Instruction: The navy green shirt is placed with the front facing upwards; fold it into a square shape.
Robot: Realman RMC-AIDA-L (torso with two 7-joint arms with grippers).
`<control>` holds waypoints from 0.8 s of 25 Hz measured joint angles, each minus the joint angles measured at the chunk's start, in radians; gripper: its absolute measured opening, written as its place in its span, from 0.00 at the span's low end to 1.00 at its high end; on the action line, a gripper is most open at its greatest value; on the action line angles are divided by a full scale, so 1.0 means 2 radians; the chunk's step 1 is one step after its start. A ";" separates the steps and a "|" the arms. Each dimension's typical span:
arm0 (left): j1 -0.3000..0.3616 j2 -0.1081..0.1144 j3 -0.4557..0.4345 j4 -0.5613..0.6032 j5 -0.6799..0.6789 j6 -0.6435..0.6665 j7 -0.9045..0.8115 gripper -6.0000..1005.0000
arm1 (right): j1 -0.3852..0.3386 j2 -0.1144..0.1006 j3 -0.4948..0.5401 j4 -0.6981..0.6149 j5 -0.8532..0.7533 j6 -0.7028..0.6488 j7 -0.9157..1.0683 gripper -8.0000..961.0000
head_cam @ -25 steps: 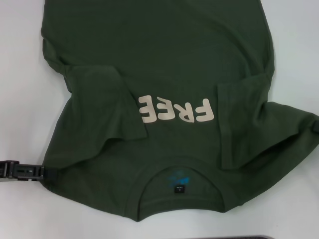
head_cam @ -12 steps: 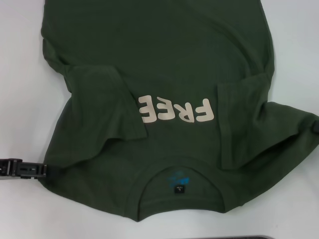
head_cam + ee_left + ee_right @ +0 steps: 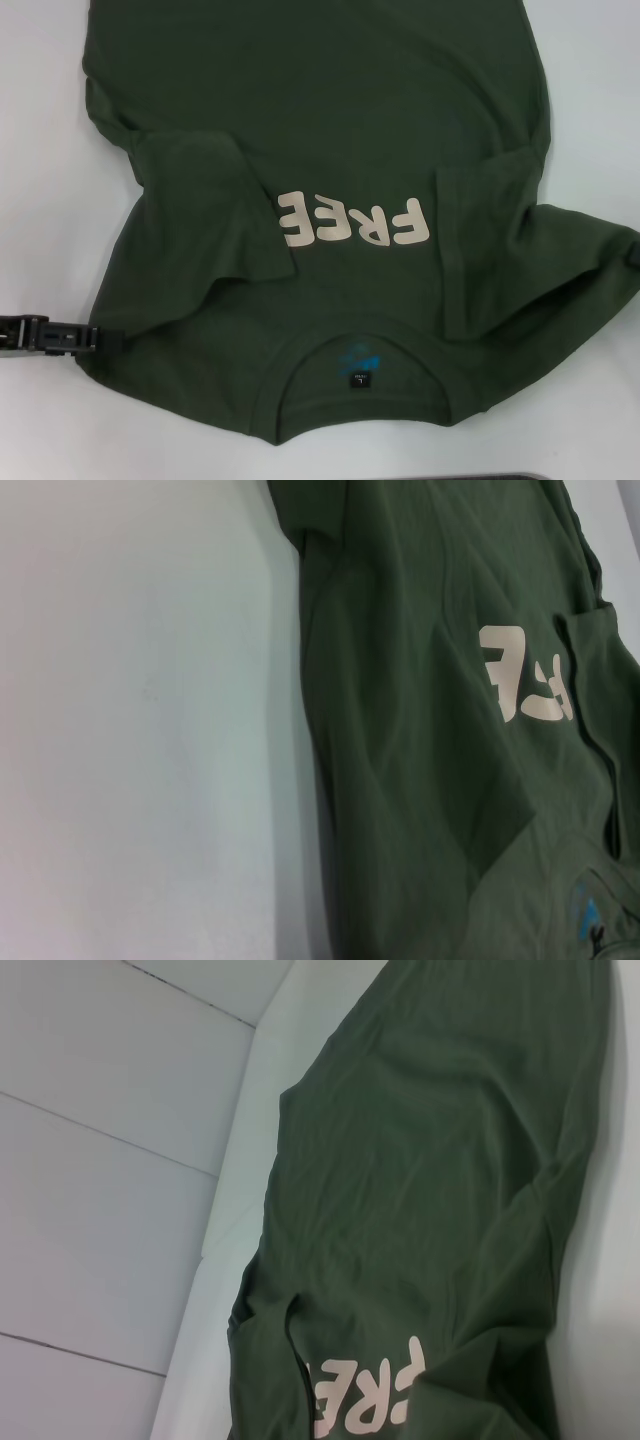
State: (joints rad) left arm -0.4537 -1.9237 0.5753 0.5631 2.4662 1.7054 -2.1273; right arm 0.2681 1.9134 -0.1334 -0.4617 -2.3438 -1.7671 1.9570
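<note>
While spread front-up over most of the white desk (image 3: 50, 150), navy green shirt (image 3: 330, 120) lies w/ collar (image 3: 365, 345) at 6 o'clock, hem off past 12. Cream "FREE" lettering (image 3: 355, 220) reads upside down, mid-chest. Both sleeves folded inward over the chest. Black neck tag (image 3: 361, 380) inside collar, teal print just above. Left end effector (image 3: 95, 341) at 8 o'clock, low on desk, tips at shirt's shoulder edge; can't tell how far open or whether gripping cloth. Right end effector (image 3: 634, 257) at 3 o'clock, only a dark bit at frame edge against bunched fabric; opening not visible. Desk plain, matte white. Pale panelled wall (image 3: 100, 1160) w/ thin dark seams beyond desk edge in right wrist view.
</note>
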 joint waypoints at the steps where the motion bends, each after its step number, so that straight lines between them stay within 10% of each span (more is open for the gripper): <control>1: 0.000 0.000 0.000 0.000 0.002 -0.002 -0.001 0.67 | 0.000 0.000 0.000 0.000 0.000 0.000 0.000 0.02; 12: -0.004 -0.001 -0.002 0.001 0.020 -0.034 -0.014 0.59 | 0.002 -0.001 0.000 0.000 0.001 -0.002 0.004 0.02; 20: -0.007 0.001 -0.003 0.001 0.021 -0.030 -0.015 0.30 | 0.003 -0.001 0.000 0.000 0.002 -0.002 0.004 0.02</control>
State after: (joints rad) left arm -0.4675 -1.9211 0.5699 0.5644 2.5078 1.6462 -2.1574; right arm 0.2742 1.9110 -0.1331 -0.4617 -2.3408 -1.7712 1.9649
